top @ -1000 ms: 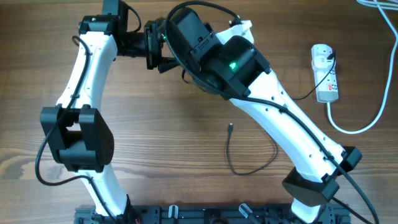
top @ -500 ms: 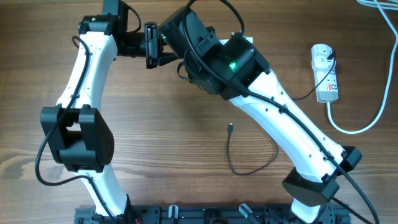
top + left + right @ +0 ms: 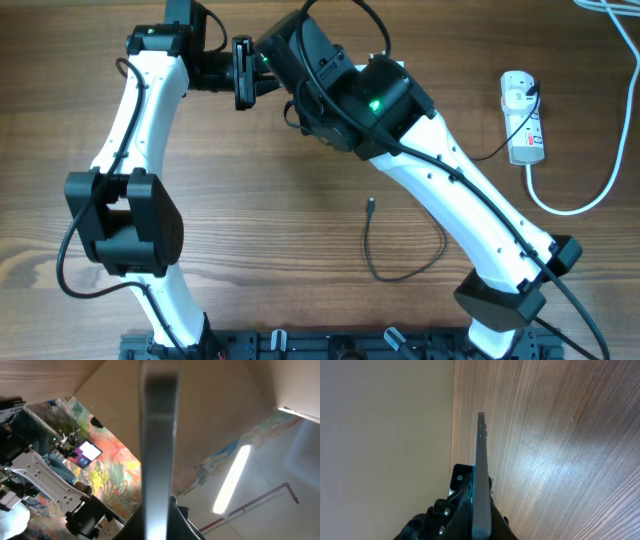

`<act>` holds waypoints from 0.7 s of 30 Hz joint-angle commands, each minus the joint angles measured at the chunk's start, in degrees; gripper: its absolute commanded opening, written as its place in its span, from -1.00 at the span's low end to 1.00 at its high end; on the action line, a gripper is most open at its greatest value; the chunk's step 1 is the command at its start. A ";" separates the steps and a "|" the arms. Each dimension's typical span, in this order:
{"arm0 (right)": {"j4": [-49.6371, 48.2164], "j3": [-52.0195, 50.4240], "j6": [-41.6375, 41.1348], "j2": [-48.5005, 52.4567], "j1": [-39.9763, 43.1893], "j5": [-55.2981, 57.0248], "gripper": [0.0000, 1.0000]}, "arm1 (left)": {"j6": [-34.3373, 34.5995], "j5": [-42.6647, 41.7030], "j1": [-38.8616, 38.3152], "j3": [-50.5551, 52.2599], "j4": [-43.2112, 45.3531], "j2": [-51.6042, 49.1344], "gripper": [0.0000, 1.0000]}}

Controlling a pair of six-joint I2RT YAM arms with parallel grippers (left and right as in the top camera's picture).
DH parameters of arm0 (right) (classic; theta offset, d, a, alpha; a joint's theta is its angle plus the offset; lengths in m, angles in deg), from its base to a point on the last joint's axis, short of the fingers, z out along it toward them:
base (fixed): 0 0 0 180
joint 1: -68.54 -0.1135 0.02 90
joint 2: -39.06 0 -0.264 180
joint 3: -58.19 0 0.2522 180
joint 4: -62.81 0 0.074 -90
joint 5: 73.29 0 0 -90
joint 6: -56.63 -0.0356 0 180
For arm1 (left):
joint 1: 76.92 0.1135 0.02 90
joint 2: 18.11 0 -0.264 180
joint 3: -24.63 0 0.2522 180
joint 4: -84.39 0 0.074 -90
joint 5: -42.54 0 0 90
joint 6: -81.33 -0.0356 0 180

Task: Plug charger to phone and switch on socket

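Phone (image 3: 243, 72) is held edge-on between both arms, pinched by the left gripper (image 3: 159, 527) and, apparently, the right gripper (image 3: 476, 522) too. Plugging isn't begun: you'll need one gripper freed to fetch the charger (image 3: 371, 205), lying loose well apart.

The table (image 3: 260, 200) is brown wood, fine-grained, with a soft sheen. The left arm (image 3: 140, 100) and right arm (image 3: 470, 200) have smooth, glossy white plastic shells and matt black joints. The socket (image 3: 522, 120) is smooth white plastic. The charger (image 3: 366, 245) is matt black cable with a metal tip. The phone (image 3: 480, 460) shows a smooth grey edge.
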 commanded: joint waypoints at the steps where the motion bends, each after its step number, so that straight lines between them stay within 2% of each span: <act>1: -0.04 0.81 0.07 0.46 -0.24 -0.13 -0.45 | 0.00 -1.29 0.07 -0.07 -0.04 2.14 -0.87; 3: -0.28 0.81 2.78 0.46 -0.24 0.66 0.17 | 0.00 -1.27 0.09 -0.07 -0.04 2.14 -0.92; 7: -0.13 0.81 10.91 0.37 -0.24 6.91 0.85 | -0.07 -1.25 0.09 -0.07 0.70 2.14 -0.92; 8: 0.48 0.83 14.40 -0.07 -0.17 9.81 0.97 | -0.07 -1.14 0.09 -0.07 2.43 2.14 -0.92; 9: 0.85 0.83 19.50 -0.92 -0.13 11.85 0.99 | -0.07 -1.14 0.09 -0.07 4.39 2.14 -0.92; 12: 1.84 0.83 44.24 -6.16 1.57 12.48 0.99 | -0.72 -0.72 0.09 -0.07 9.27 2.14 -0.92; 16: 11.80 0.81 63.84 -13.55 9.18 2.69 0.99 | -11.15 7.45 0.13 -0.07 11.61 2.14 -0.92; 18: 18.82 0.46 75.28 -14.58 13.33 -1.84 1.00 | -14.91 7.78 0.20 -0.07 11.67 2.14 -0.92; 19: 18.84 -0.52 89.81 -14.69 14.88 -8.83 0.99 | -17.20 7.80 0.31 -0.07 12.02 2.14 -0.92; 20: 18.82 -1.86 100.37 -14.51 16.02 -18.16 0.99 | -20.11 8.26 0.55 -0.07 12.74 2.14 -0.92; 21: 18.82 -4.37 105.53 -14.51 17.11 -26.23 1.00 | -23.15 8.85 0.96 -0.07 12.68 2.14 -0.92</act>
